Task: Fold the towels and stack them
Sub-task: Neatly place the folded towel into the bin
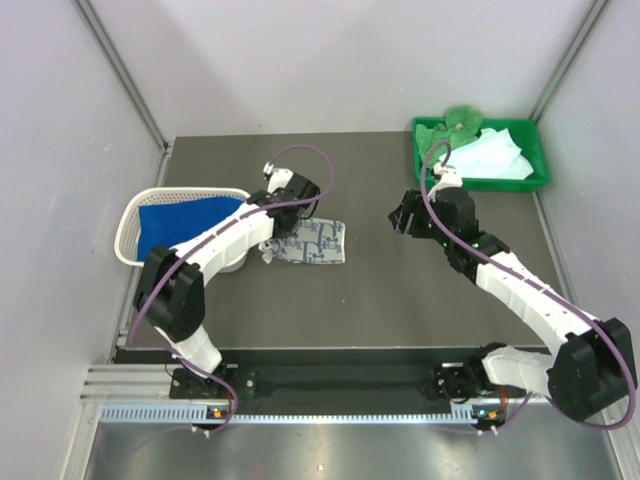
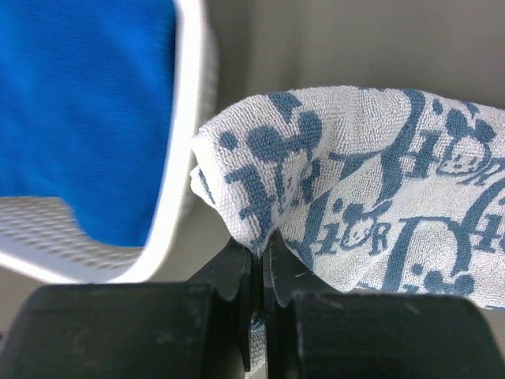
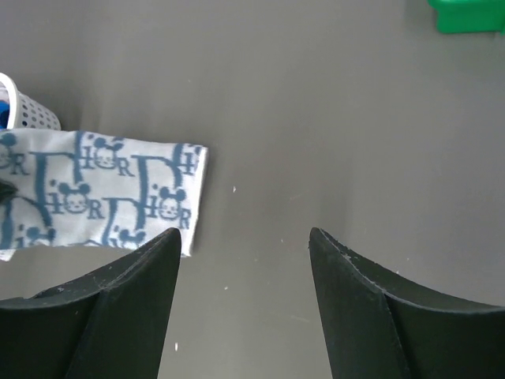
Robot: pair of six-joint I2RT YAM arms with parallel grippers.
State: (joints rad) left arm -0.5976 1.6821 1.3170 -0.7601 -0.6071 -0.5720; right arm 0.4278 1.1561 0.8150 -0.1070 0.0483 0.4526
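A folded blue-grey patterned white towel [image 1: 313, 243] is held up over the dark table [image 1: 400, 310] beside the basket. My left gripper [image 1: 268, 250] is shut on its left edge; the left wrist view shows the cloth [image 2: 379, 189] pinched between the fingers [image 2: 237, 272] and lifted a little. A royal blue towel [image 1: 185, 218] lies in the white lattice basket [image 1: 130, 225]. A bright green towel [image 1: 462, 120] and a pale mint-white towel [image 1: 495, 155] lie in the green tray [image 1: 540, 160]. My right gripper [image 1: 400, 215] is open and empty above the table, right of the patterned towel [image 3: 102, 193]. No orange towel shows.
The basket stands at the table's left edge and its rim shows in the left wrist view [image 2: 177, 158]. The green tray stands at the far right corner. Grey walls close in both sides and the back.
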